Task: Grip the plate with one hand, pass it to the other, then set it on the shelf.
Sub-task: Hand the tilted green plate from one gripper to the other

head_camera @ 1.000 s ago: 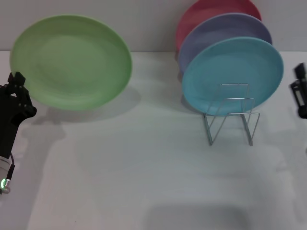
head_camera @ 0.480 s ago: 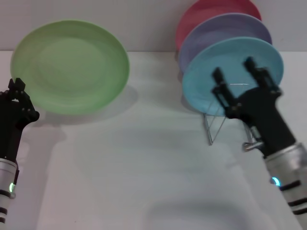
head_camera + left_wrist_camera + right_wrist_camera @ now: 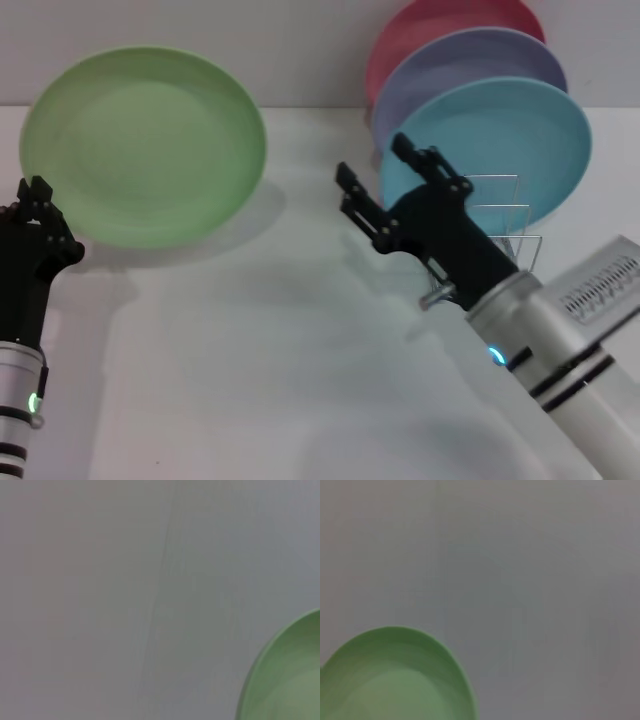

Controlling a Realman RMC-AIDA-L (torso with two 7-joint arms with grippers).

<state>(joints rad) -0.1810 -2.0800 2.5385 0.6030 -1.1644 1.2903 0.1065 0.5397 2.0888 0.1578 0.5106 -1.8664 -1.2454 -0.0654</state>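
Round light green matte plastic plate (image 3: 143, 145) is up off the white bench (image 3: 250, 360) at far left, tilted to face the camera, lower-left rim pinched by the left hand (image 3: 35, 215). Right hand (image 3: 372, 190), fingers spread with nothing between them, hangs mid-bench, pointed at the plate, well apart from it. Small silver wire shelf (image 3: 500, 235) sits behind the right arm, carrying a turquoise plate (image 3: 510, 140), lavender plate (image 3: 465, 60) and pink plate (image 3: 440, 20) upright.
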